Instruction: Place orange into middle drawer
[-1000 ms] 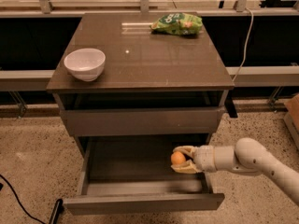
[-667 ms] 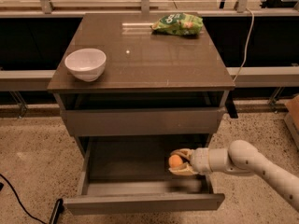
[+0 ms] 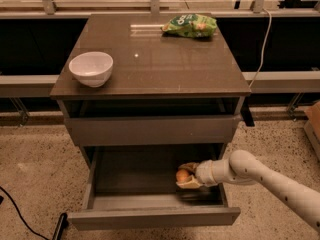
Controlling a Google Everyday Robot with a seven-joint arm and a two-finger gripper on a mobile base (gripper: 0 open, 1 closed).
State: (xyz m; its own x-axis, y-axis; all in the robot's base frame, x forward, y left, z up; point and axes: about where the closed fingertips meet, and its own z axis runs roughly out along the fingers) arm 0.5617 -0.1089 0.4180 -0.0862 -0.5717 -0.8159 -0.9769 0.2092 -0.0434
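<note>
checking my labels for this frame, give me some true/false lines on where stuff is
1. The gripper holds the orange. True.
2. The bowl sits in the open drawer. False: it stands on the cabinet top, at the left.
3. The gripper is inside the drawer, at its right side. True.
4. The bag touches the bowl. False: it lies at the back right of the top, well apart from the bowl.
</note>
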